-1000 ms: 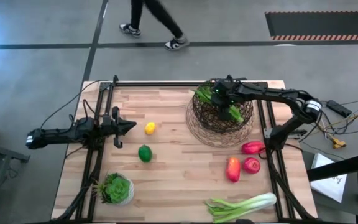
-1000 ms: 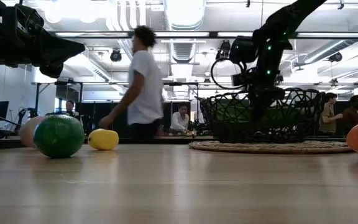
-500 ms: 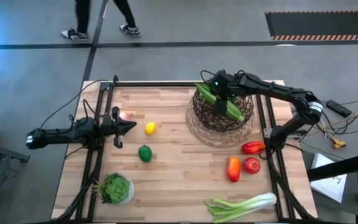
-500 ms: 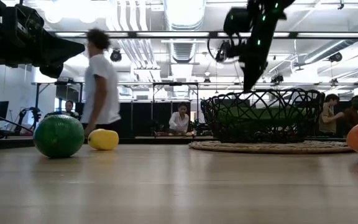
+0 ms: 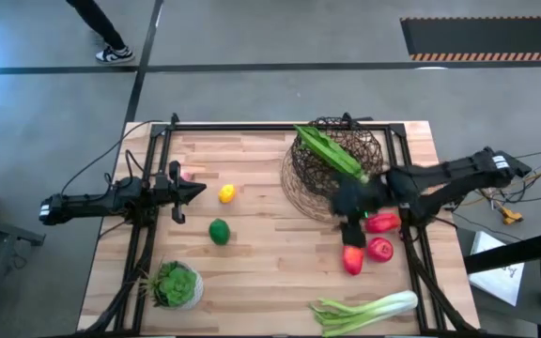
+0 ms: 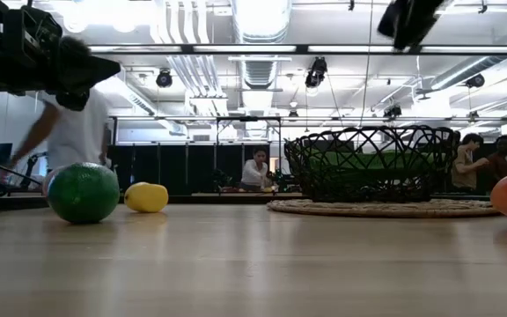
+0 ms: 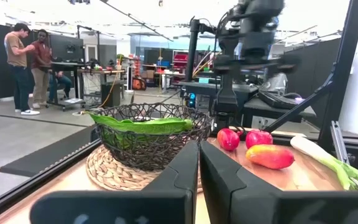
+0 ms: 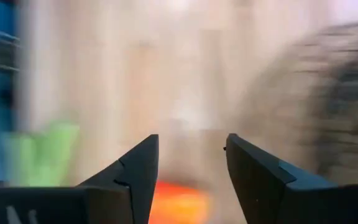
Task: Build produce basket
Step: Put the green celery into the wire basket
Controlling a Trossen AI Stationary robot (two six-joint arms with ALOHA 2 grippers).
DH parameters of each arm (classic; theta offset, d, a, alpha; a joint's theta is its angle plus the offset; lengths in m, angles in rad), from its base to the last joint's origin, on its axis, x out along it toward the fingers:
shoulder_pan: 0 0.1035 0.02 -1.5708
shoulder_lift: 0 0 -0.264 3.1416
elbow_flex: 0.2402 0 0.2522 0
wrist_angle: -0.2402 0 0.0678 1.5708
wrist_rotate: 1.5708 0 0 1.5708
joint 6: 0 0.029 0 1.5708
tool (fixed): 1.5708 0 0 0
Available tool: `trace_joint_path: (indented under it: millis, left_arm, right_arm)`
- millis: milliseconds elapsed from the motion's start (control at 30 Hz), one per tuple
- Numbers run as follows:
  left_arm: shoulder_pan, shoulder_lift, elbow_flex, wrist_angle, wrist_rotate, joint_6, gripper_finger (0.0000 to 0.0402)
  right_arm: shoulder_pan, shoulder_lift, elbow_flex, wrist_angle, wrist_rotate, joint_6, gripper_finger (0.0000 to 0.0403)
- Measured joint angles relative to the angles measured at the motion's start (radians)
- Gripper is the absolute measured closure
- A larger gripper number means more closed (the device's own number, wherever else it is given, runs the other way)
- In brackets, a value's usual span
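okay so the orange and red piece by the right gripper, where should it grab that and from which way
Grip the orange-red piece across its narrow middle, coming straight down from above. It lies flat on the table, elongated, with bare wood on its left side and a round red piece close on its right. The right gripper, fingers open, is already nearly over it.

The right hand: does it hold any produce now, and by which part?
Nothing is held. The right hand is open and empty, above the red and orange pieces. The leafy stalk lies in the basket.
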Motion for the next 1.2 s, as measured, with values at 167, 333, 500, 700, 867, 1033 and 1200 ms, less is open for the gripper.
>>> trace_joint_path:
  millis: [167,333,500,700,867,1033,1200]
  left_arm:
    - [0.000,0.000,0.000,0.000,0.000,0.000,0.0402]
    - [0.000,0.000,0.000,0.000,0.000,0.000,0.0402]
    - [0.000,0.000,0.000,0.000,0.000,0.000,0.0402]
    - [0.000,0.000,0.000,0.000,0.000,0.000,0.0402]
    - [0.000,0.000,0.000,0.000,0.000,0.000,0.0402]
    - [0.000,0.002,0.000,0.000,0.000,0.000,0.0402]
    - [0.000,0.000,0.000,0.000,0.000,0.000,0.0402]
  right_arm:
    - [0.163,0.049,-0.003,0.081,-0.003,0.262,0.0231]
    - [0.358,0.145,-0.004,0.028,-0.005,0.452,0.0215]
    - [0.548,0.259,-0.004,0.032,-0.004,0.613,0.0173]
    - [0.735,0.387,-0.004,0.066,-0.005,0.728,0.0101]
    - [0.835,0.498,-0.004,0.065,-0.001,0.689,0.0051]
    - [0.858,0.589,-0.004,0.071,0.018,0.634,0.0040]
    - [0.857,0.642,0.001,0.078,0.015,0.606,0.0058]
